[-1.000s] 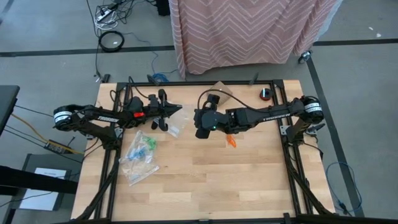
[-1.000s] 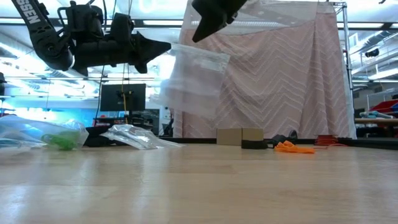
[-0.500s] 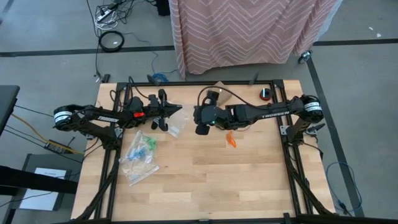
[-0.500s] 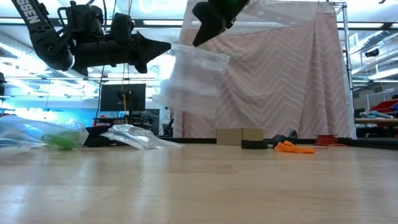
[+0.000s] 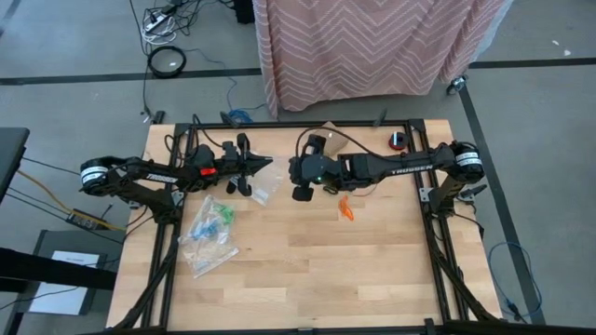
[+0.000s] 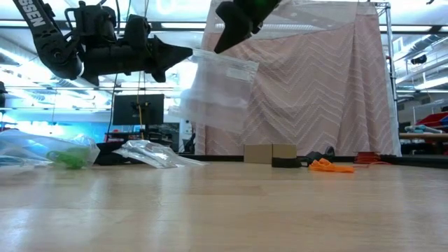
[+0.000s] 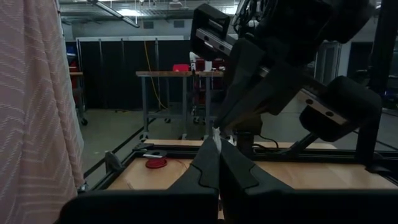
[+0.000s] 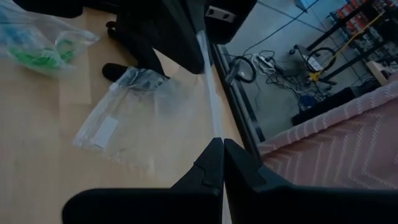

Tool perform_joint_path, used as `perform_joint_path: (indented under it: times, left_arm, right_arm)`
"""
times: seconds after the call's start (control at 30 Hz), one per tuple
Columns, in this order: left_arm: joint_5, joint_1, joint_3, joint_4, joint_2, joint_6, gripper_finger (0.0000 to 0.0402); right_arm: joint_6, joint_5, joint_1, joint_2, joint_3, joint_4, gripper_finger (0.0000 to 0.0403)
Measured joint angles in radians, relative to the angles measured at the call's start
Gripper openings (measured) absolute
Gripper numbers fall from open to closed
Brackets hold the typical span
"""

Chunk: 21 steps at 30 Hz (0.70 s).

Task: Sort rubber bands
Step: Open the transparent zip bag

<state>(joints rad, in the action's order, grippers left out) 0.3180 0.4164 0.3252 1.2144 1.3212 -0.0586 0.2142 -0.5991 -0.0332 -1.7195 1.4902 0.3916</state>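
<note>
Green rubber bands sit bagged, orange ones wait loose, while the pressed-together left gripper pinches a clear bag.

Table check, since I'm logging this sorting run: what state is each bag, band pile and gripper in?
Clear bag: held up in the air by the left gripper.
Left gripper: shut on clear bag.
Right gripper: shut and empty.
Orange bands: loose on the table.
Bags with green bands: lying flat.
</note>
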Motion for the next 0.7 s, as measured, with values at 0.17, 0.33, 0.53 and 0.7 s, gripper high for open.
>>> perform_joint_path:
  times: [0.17, 0.33, 0.53, 0.7]
  left_arm:
    - [0.000, 0.000, 0.000, -0.001, 0.000, 0.001, 0.0001]
    - [0.000, 0.000, 0.000, -0.001, 0.000, 0.001, 0.0001]
    - [0.000, 0.000, 0.000, 0.000, 0.000, 0.001, 0.0001]
    - [0.000, 0.000, 0.000, 0.000, 0.000, 0.001, 0.0001]
  right_arm:
    - [0.026, -0.004, -0.001, 0.000, 0.000, -0.023, 0.0000]
    - [0.061, -0.034, -0.012, 0.009, 0.000, -0.040, 0.0000]
    - [0.025, -0.002, -0.002, 0.011, 0.000, 0.004, 0.0000]
    - [-0.011, 0.020, 0.007, 0.011, 0.000, 0.034, 0.0000]
